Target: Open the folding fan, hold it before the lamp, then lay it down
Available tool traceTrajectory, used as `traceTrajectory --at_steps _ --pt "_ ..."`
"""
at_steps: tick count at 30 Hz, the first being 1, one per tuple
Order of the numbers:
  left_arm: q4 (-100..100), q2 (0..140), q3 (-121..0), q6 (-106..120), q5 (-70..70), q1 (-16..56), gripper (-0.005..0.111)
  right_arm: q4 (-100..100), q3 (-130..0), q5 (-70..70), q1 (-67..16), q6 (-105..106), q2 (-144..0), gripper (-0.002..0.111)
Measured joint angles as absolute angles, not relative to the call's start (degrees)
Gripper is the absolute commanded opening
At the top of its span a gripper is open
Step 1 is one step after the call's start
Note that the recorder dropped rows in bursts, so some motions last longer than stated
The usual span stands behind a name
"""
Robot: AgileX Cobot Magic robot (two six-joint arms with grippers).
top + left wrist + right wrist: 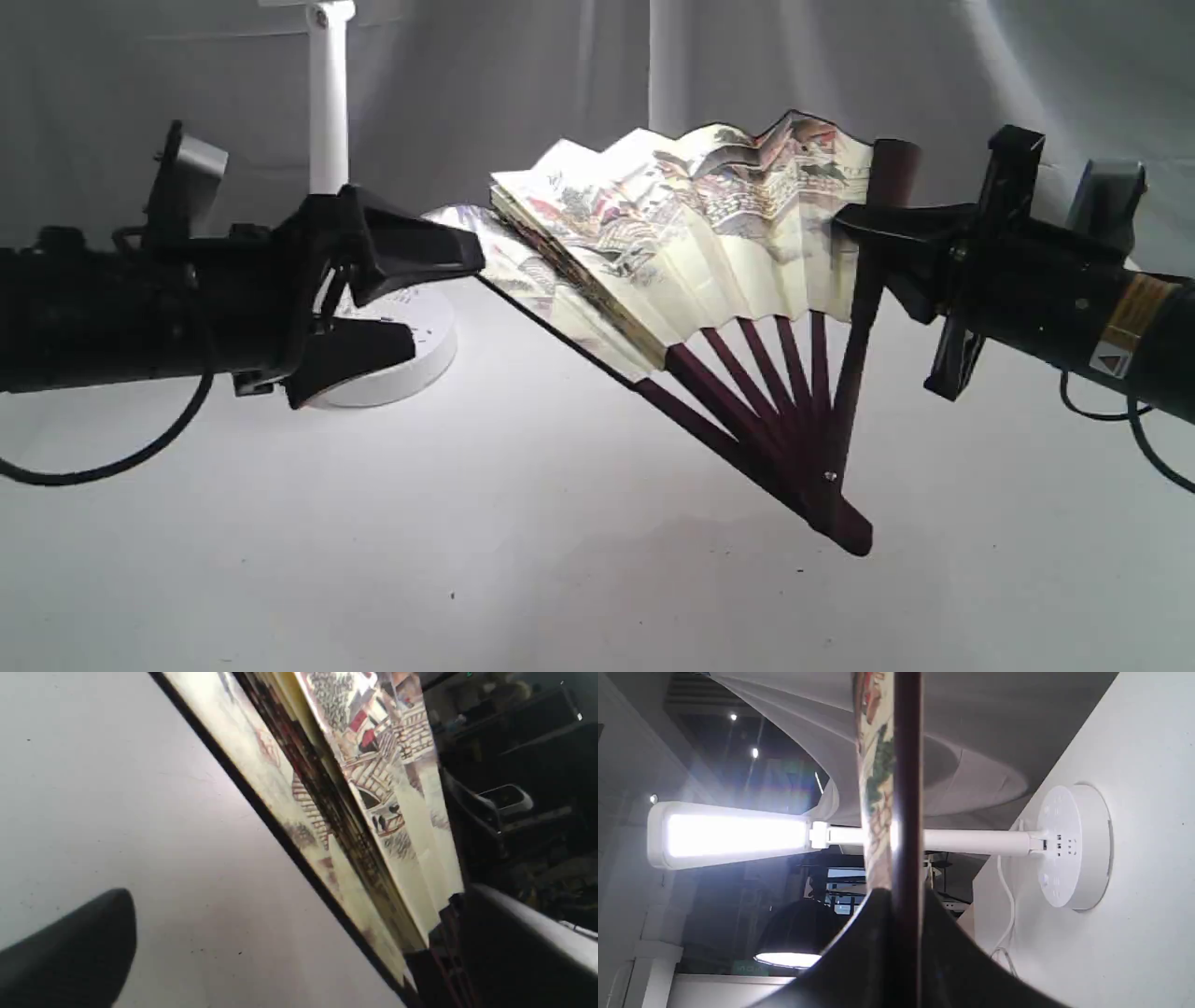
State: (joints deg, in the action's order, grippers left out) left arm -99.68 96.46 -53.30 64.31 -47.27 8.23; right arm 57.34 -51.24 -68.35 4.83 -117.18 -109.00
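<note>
table: carries lamp base just behind left gripper | fan: half spread, raised between both grippers, likely for pulling wider; left pleats bunched; pivot-table contact unclear | lamp: head cut off in exterior view | right gripper: clamped on fan's right edge as anchor | left gripper: jaws wide, empty, at fan's left edge; touch unclear

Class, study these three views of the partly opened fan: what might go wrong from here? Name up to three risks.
1. Only the right gripper clamps the folding fan, by one guard stick, so it may swing or slip.
2. The left gripper is open around the fan's other edge, where pleats sit bunched; a rough pull might tear paper.
3. The lamp stands close behind the left gripper and might get knocked.
</note>
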Motion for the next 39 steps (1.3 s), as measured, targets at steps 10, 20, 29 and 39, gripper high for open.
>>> traceTrajectory --at_steps 10,20,29,39 --pt "-99.8 102.93 -56.95 60.97 -48.46 10.95 0.092 53.29 -51.24 -68.7 -0.47 -117.05 -109.0 0.0" --pt "-76.2 98.96 -57.2 72.89 -45.87 11.2 0.092 52.67 -51.24 -68.21 -0.57 -112.83 -109.0 0.0" --pt "-15.76 94.58 -57.2 40.56 -22.38 11.33 0.092 54.26 -51.24 -68.04 -0.57 -110.3 -109.0 0.0" --pt "56.18 94.58 -57.2 -41.88 -45.32 11.33 0.092 55.03 -51.24 -67.8 -0.57 -108.08 -109.0 0.0"
